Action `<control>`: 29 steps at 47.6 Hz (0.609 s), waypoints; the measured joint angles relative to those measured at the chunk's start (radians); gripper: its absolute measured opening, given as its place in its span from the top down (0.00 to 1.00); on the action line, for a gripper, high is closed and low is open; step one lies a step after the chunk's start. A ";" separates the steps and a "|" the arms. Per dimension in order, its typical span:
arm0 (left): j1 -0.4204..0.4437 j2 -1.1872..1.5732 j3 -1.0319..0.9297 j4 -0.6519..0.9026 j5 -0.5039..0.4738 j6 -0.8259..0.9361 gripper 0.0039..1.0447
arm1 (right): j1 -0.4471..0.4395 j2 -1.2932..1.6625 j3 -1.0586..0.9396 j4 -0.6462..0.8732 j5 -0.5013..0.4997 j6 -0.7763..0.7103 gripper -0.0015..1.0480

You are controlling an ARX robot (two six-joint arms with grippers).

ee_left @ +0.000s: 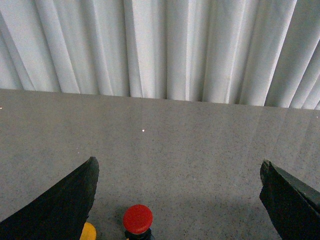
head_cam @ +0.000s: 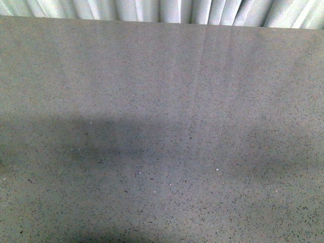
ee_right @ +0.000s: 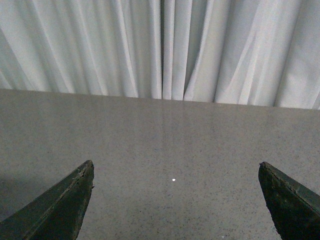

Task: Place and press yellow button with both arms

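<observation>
In the left wrist view a sliver of the yellow button's cap (ee_left: 88, 232) peeks out at the picture's lower edge, right beside one black finger (ee_left: 65, 200) of my left gripper (ee_left: 179, 172). The jaws stand wide open. A red mushroom-head button (ee_left: 138, 219) stands upright next to the yellow one, inside the jaw span. My right gripper (ee_right: 176, 172) is open too, both dark fingers (ee_right: 60, 205) over bare speckled table with nothing between them. The front view shows neither arm nor any button.
The grey speckled tabletop (head_cam: 162, 131) fills the front view, with soft shadows across its near half. A white pleated curtain (ee_left: 165, 45) hangs behind the table's far edge (ee_right: 160, 97) in all views.
</observation>
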 joint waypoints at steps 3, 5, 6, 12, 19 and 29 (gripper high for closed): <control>0.000 0.000 0.000 0.000 0.000 0.000 0.09 | 0.000 0.000 0.000 0.000 0.000 0.000 0.09; 0.000 0.000 0.000 0.000 0.000 0.000 0.09 | 0.000 0.000 0.000 0.000 0.000 0.000 0.09; 0.000 0.000 0.000 0.000 0.000 0.000 0.09 | 0.000 0.000 0.000 0.000 0.000 0.000 0.09; 0.000 0.000 0.000 0.000 0.000 0.000 0.09 | 0.000 0.000 0.000 0.000 0.000 0.000 0.09; 0.000 0.000 0.000 0.000 0.000 0.000 0.09 | 0.000 0.000 0.000 0.000 0.000 0.000 0.09; 0.088 0.138 0.092 -0.205 0.282 0.031 0.09 | 0.000 0.000 0.000 0.000 0.002 0.000 0.09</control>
